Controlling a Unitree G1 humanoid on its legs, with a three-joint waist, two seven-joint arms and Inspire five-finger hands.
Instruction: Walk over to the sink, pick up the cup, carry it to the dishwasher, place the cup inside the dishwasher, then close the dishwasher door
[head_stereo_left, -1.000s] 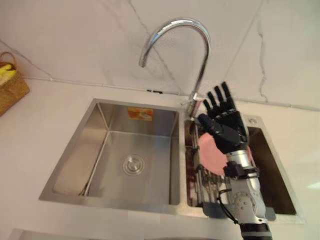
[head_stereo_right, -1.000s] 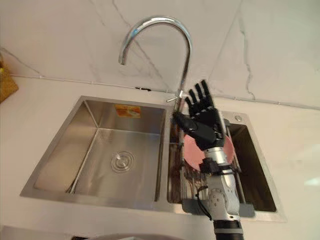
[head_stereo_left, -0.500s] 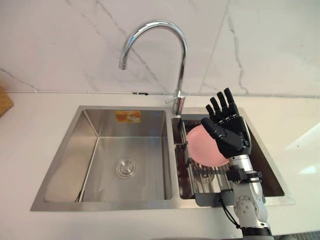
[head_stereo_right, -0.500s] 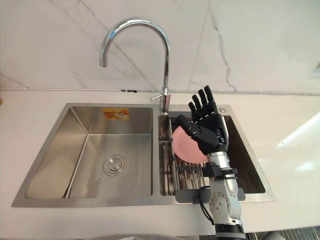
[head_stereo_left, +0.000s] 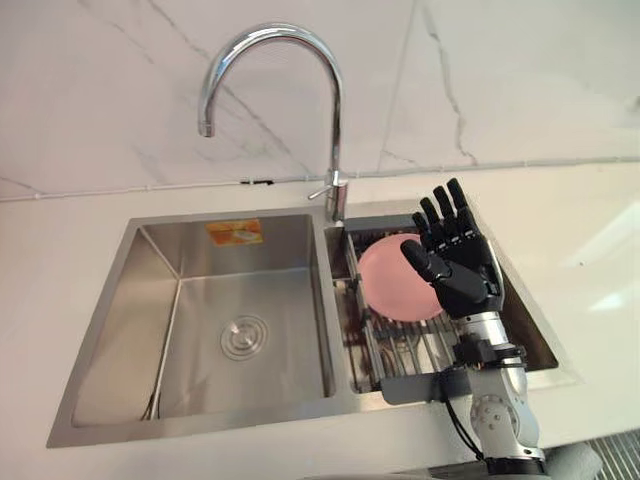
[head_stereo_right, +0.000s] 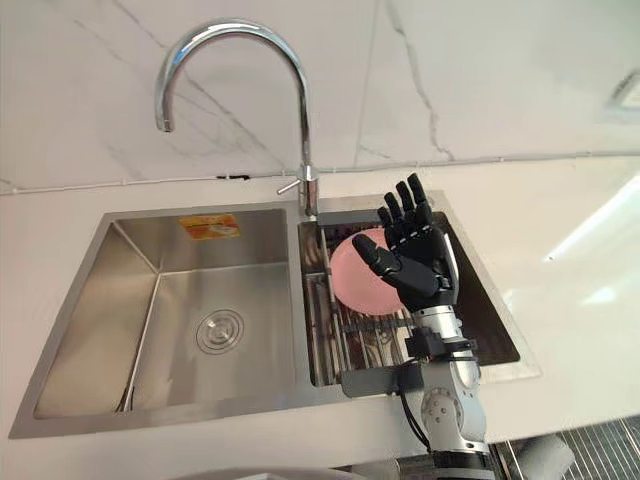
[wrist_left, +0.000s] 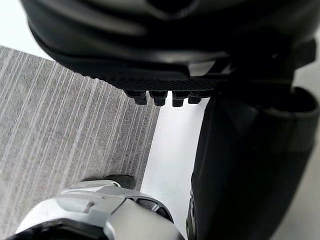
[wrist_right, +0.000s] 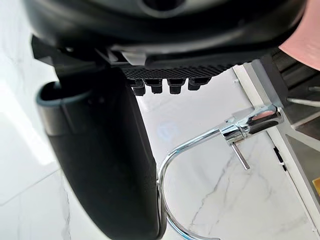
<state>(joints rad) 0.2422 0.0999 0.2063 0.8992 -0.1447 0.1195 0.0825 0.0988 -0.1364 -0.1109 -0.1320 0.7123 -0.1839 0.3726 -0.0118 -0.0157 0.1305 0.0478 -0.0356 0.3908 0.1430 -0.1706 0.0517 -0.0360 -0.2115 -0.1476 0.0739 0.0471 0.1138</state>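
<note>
The pink plate (head_stereo_left: 393, 276) lies in the wire rack (head_stereo_left: 400, 345) in the right basin of the sink (head_stereo_left: 130, 330), its round face turned up toward the camera. The right hand (head_stereo_left: 465, 268) is held up over the plate's right edge. Its fingers (head_stereo_left: 446, 214) are straight and slightly apart, pointing toward the back wall, and the thumb crosses the plate's rim. Nothing is curled round the plate, and I cannot tell whether the thumb touches it. In the right wrist view a pink sliver of the plate sits beside the palm, with the faucet (wrist_right: 250, 125) beyond.

The left hand (wrist_left: 165, 65) hangs above the striped floor (wrist_left: 65, 135), fingers relaxed and holding nothing.

Compared with a second ago, the whole view has swung, so the camera has moved. More of the plate now shows left of the hand, and the fingers are spread as before. The white surface (head_stereo_left: 50, 235) surrounds the sink.
</note>
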